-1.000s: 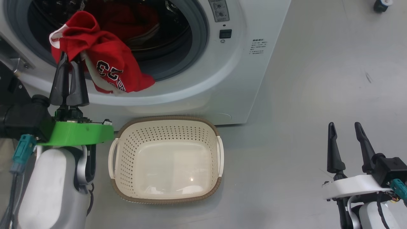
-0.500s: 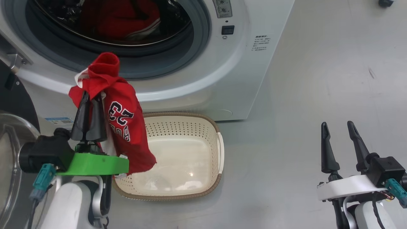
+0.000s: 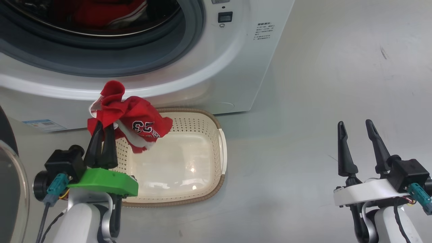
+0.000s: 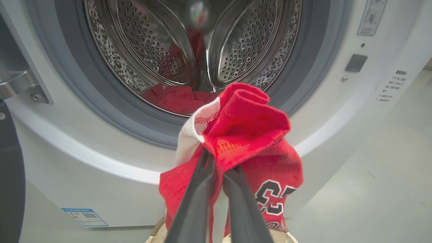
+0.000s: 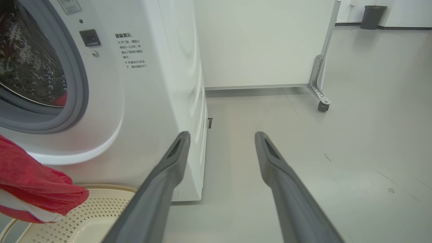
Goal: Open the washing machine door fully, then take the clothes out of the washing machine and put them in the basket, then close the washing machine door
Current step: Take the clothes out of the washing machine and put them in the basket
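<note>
**Washing machine door** (image 3: 7, 168): far left edge of the head view, swung open, glass bowl showing. Risk: it stands close beside the left arm, so a wide swing of that arm could knock it.

**Left claw** (image 3: 104, 135): lower left of the head view, fingers pinched nearly together on a bunched fold of the red garment. Risk: the pinch takes only a gather of soft cloth, and a jolt could let it slide out.

**Red garment** (image 3: 135, 118): hangs from the left claw over the upper left corner of the basket, part of it past the rim. Risk: let go here, it may drape over the rim or drop onto the floor (image 3: 303, 168) between basket and machine.

**Basket** (image 3: 221, 148): lower centre, on the floor just in front of the machine, with nothing in it. Risk: it looks light, and a trailing hem or a low claw could shove it.

**Washing machine** (image 3: 236, 50): top of frame. More red clothes (image 3: 101, 13) lie in the drum. Risk: shutting the door early would leave them inside.

**Right claw** (image 3: 354, 123): lower right, fingers spread wide, holding nothing, well apart from the basket.
</note>
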